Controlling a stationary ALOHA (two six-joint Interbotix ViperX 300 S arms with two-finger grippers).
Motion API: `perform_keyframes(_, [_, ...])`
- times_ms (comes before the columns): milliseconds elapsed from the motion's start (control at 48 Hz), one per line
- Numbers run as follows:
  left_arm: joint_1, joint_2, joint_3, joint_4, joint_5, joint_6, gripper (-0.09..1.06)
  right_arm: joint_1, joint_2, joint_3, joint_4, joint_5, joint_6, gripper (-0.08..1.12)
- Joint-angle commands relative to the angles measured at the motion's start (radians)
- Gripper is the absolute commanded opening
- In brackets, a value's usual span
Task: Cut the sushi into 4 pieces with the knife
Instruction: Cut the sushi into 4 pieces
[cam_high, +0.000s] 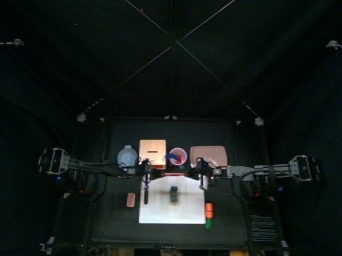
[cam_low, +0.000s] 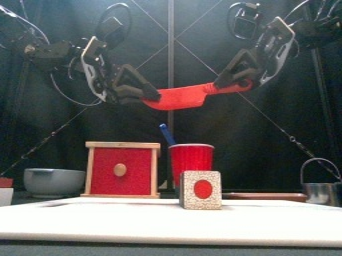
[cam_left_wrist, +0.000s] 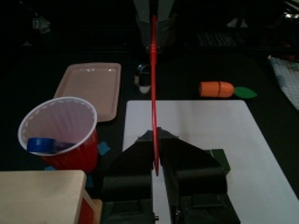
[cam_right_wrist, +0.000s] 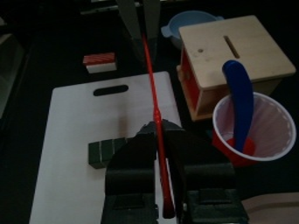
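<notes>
A red toy knife (cam_low: 181, 97) hangs level in the air above the white cutting board (cam_high: 171, 212), held at both ends. My left gripper (cam_low: 134, 95) is shut on one end and my right gripper (cam_low: 230, 85) on the other. In the wrist views the knife shows edge-on as a thin red line (cam_left_wrist: 153, 79) (cam_right_wrist: 152, 83) running from one gripper (cam_left_wrist: 156, 140) (cam_right_wrist: 158, 131) to the other. The dark sushi roll (cam_low: 201, 189), with a red centre on its end face, lies on the board below the knife (cam_right_wrist: 105, 153).
Behind the board stand a blue-grey bowl (cam_low: 54, 180), the wooden box (cam_low: 122, 169) with its red drawer front, a red cup (cam_low: 191, 160) holding a blue-handled utensil (cam_low: 166, 132), and the pink tray (cam_left_wrist: 93, 83). An orange toy (cam_left_wrist: 214, 88) lies right of the board, a red-and-white one (cam_right_wrist: 100, 59) left.
</notes>
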Motion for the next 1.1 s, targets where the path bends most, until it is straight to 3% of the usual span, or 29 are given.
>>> perform_keyframes(21, [-0.003, 0.011, -0.008, 0.008, -0.003, -0.002, 0.34, 0.018, 0.017, -0.035, 0.015, 0.031, 0.003, 0.19])
perform_keyframes(333, [-0.052, 0.091, 0.0, 0.015, -0.005, 0.0, 0.34, 0.06, 0.1, -0.067, 0.043, 0.114, 0.003, 0.19])
perform_keyframes(604, [-0.118, 0.143, -0.006, 0.021, -0.005, 0.002, 0.33, 0.089, 0.179, -0.064, 0.071, 0.12, 0.002, 0.19])
perform_keyframes(1104, [-0.126, 0.233, -0.035, 0.028, -0.005, 0.0, 0.33, 0.097, 0.284, -0.064, 0.075, 0.144, 0.0, 0.19])
